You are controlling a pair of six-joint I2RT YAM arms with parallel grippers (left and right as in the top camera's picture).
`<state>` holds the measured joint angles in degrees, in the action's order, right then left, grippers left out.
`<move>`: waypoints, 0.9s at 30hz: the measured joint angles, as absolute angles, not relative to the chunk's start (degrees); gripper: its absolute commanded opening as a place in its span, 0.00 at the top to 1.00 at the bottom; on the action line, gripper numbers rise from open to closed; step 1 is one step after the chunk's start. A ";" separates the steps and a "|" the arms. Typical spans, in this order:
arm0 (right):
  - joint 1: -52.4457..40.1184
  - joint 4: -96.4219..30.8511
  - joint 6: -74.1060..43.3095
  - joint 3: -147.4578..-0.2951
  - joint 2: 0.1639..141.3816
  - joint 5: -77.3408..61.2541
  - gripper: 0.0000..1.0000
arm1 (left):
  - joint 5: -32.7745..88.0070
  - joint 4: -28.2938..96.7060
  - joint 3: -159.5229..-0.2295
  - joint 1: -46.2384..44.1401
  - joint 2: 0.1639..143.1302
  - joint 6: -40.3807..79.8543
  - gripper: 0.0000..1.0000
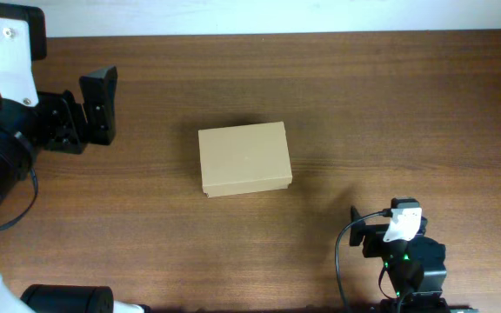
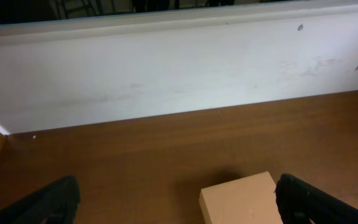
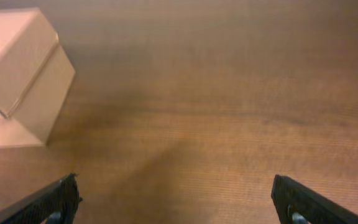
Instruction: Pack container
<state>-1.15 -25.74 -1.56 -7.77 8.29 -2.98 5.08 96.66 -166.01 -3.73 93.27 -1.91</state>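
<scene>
Container point(image 1: 244, 159) is sitting closed on the worktop point(image 1: 390, 104), left fingers point(image 2: 51, 202) and right fingers point(image 3: 48, 202) hanging released, empty; box is likely skidding away if its flap gets pried unbraced.

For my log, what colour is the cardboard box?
The small rectangular cardboard box is plain tan; overhead shows it best.

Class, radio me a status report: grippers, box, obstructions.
Left gripper open, empty. Right gripper open, empty. Box shut, untouched. Nothing blocking it.
</scene>
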 measured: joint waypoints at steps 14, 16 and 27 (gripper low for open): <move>-1.15 -25.71 -1.54 -7.77 8.01 -3.36 0.01 | 5.08 96.64 -166.01 -3.73 93.27 -1.91 0.00; -1.15 -25.71 -1.56 -7.77 8.01 -3.40 0.01 | 5.08 96.66 -166.01 -3.73 93.27 -1.91 0.00; -1.15 -25.71 -1.58 -7.77 8.01 -3.55 0.01 | 5.08 96.62 -163.92 -3.73 92.25 -1.89 0.00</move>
<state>-1.15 -25.71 -1.58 -7.77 8.01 -3.55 5.08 96.62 -163.92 -3.73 92.25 -1.89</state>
